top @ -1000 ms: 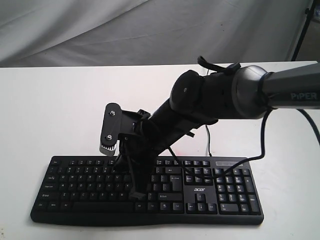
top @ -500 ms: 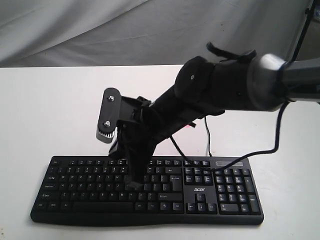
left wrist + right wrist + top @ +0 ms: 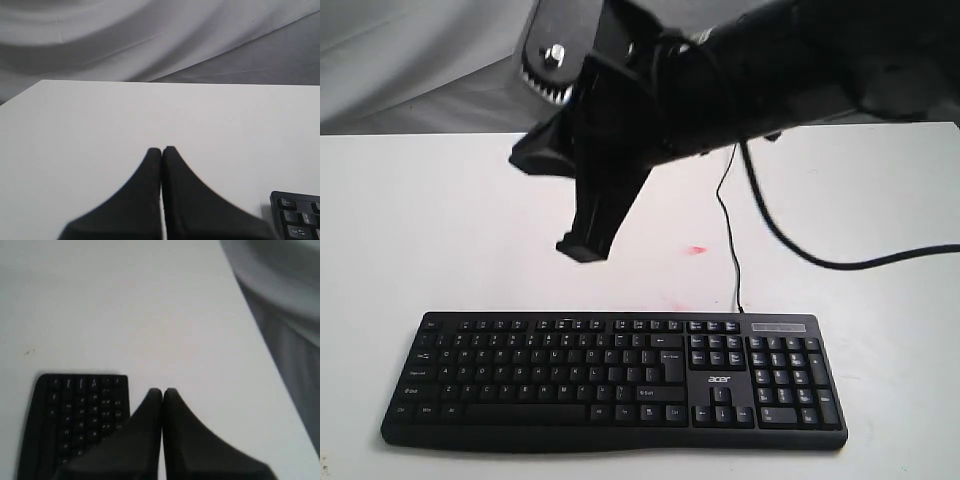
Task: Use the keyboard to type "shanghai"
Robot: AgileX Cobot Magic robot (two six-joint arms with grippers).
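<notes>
The black keyboard (image 3: 610, 378) with white legends and an acer logo lies along the table's front edge, with nothing touching it. My right gripper (image 3: 582, 248) hangs high above the table behind the keyboard's letter rows, shut and empty, its tip pointing down. In the right wrist view the right gripper (image 3: 162, 390) has both jaws pressed together, and part of the keyboard (image 3: 80, 415) shows beside them. The left gripper (image 3: 161, 149) is also shut with nothing in it, over bare table, and a corner of the keyboard (image 3: 297, 220) shows at the frame's edge. The left arm is out of the exterior view.
The keyboard's thin black cable (image 3: 728, 230) runs back across the white table (image 3: 420, 220). A small red mark (image 3: 697, 250) sits on the tabletop behind the keyboard. A thicker black arm cable (image 3: 840, 262) loops over the right side. Grey cloth (image 3: 420, 60) hangs behind the table.
The right arm has risen off the keyboard's letter keys. Its shut tip, which was down on the keys, now hangs well above the table behind them.
</notes>
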